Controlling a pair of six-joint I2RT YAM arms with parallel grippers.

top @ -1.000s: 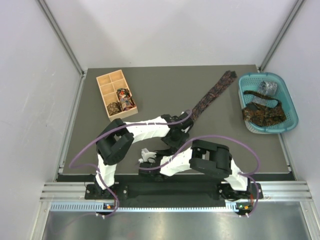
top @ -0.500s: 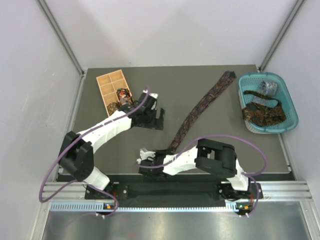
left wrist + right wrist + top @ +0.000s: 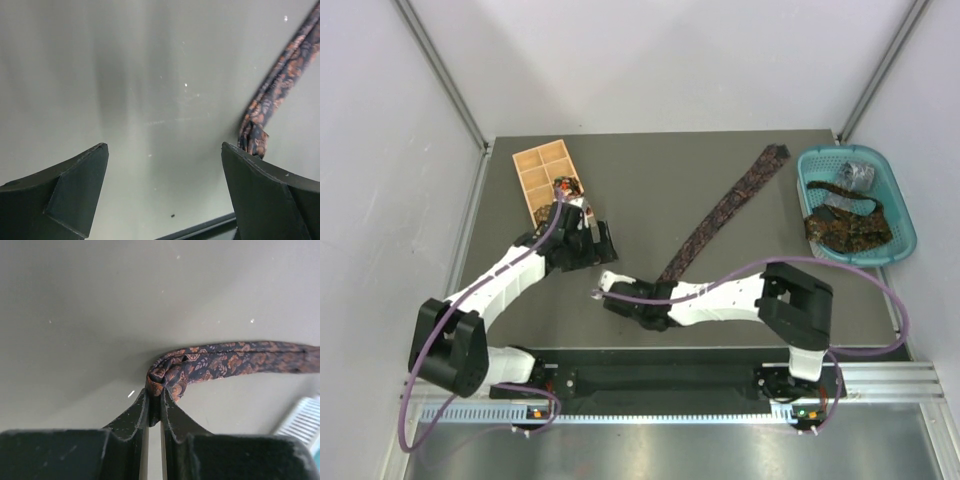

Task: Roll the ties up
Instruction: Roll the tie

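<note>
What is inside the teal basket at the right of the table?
Two ties: a grey tie, bundled, at the far end, and an orange-speckled tie lying loose nearer. Whether anything lies under them in the basket cannot be seen.

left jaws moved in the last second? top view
Yes. The left jaws, now open, swung left across the table, away from the long dark paisley fabric tie to the near corner of the tan wooden compartment box.
</note>
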